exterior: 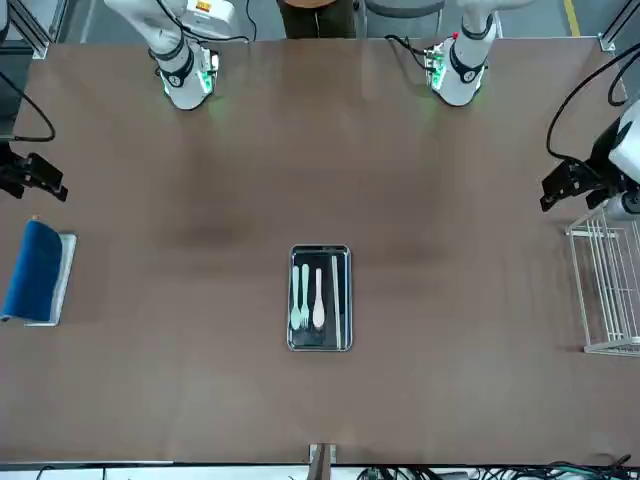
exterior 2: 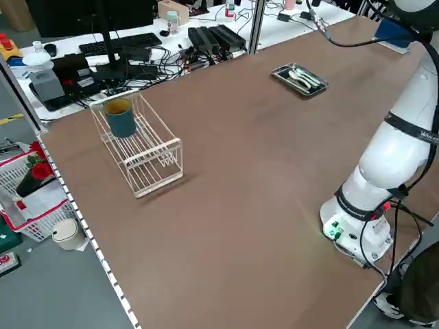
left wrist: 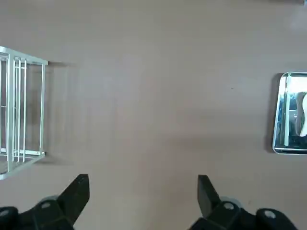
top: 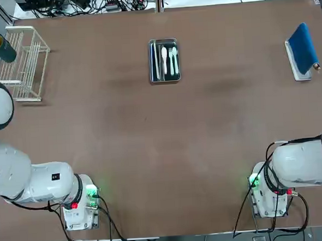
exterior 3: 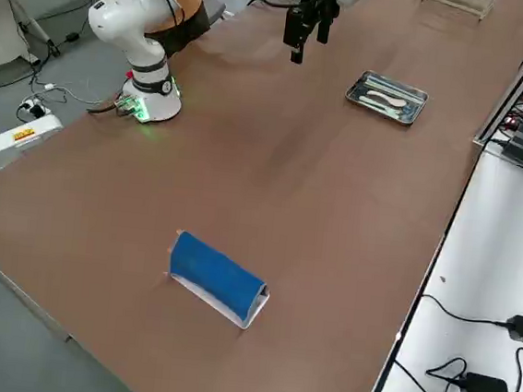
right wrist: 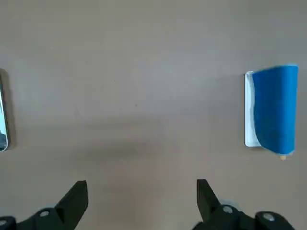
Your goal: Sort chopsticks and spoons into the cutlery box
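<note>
The cutlery box sits at the far middle of the table, its long axis running away from the robot, and everything the task asks for looks to be inside it already: the chopsticks lie lengthwise in one side compartment, and the white spoons lie lengthwise beside them. I see no loose cutlery on the table around the box, so I judge the sorting finished or nearly so. The left gripper hangs high with its fingers spread and empty, between the box and the white wire rack. The right gripper is likewise spread and holds nothing, between the box and the blue roll. Neither arm is clearly nearer the box; each stands well apart from it.
</note>
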